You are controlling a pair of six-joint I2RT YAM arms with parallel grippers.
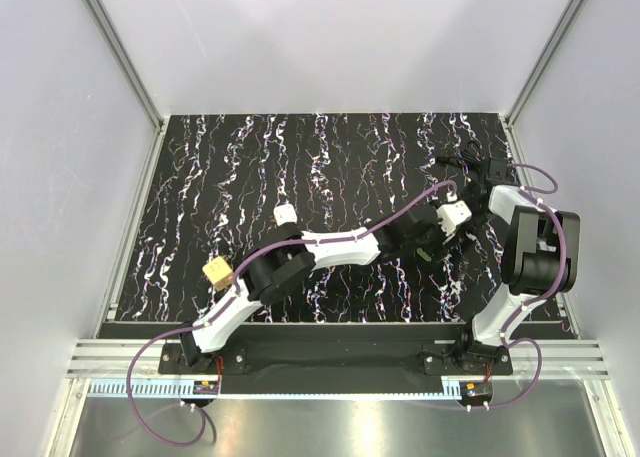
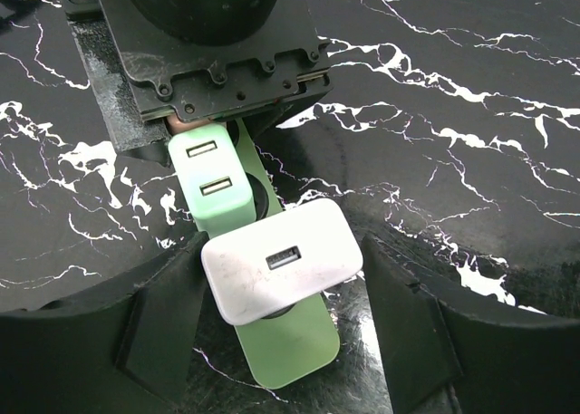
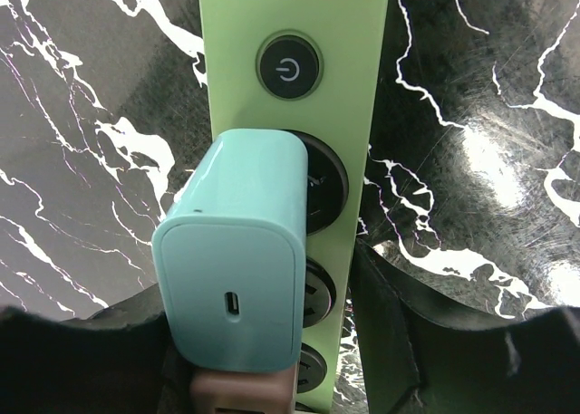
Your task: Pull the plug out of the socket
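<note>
The long, narrow green plastic power strip lay flat on the black, white-veined marble-pattern tabletop, right of centre, where the 2 arms met. In the left wrist view 2 adapters stood plugged into it. 1 white rectangular plastic charger plug with 1 USB port sat near the strip's close end, and just beyond it stood 1 mint-green rectangular charger with 2 USB ports. The left gripper had its 2 black fingers spread, 1 on each side of the white plug, with next to no gap on either side. The right gripper sat over the strip's other end. 1 of its fingers lay just beside the strip's edge and the other was hidden behind 1 teal rectangular charger with 1 oval port, so I could not tell whether those jaws pinched anything. That view also showed 1 round black power button and 3 round black outlets. On the table's left half sat 1 small white cube and 1 yellow block, well apart from the strip.
</note>
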